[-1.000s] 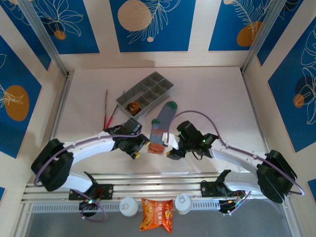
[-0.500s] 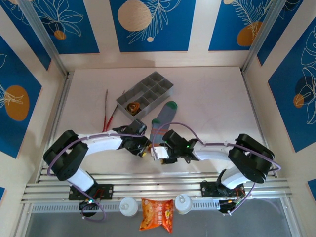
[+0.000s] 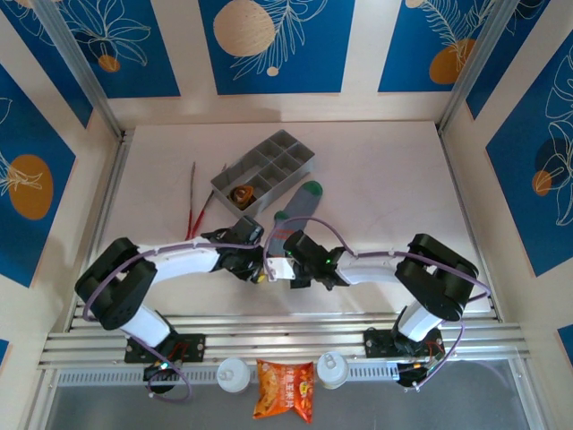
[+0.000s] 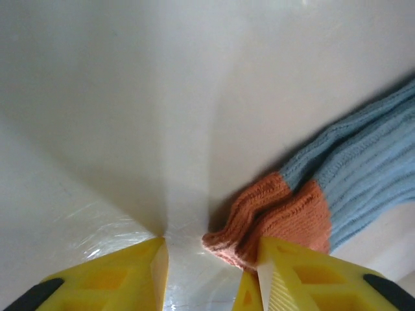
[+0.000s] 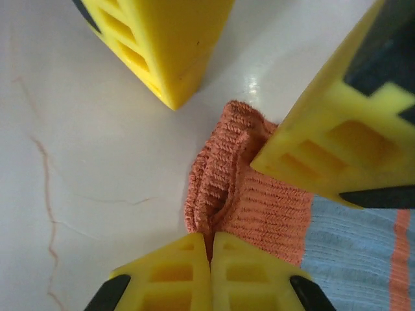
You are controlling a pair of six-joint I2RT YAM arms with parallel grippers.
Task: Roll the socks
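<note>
I'm starting the roll at the orange cuff [image 5: 253,194] of the sock [image 3: 300,210] | right gripper [image 5: 209,238] fingers pressing together, left gripper [image 4: 211,245] fingers sitting apart | next: I'm guessing tucking cuff toeward

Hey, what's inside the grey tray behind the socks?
A small brown round thing sits in a near compartment at the left end of the tray. The other compartments look bare, though their walls hide parts of the floors. What the brown thing is cannot be told.
</note>
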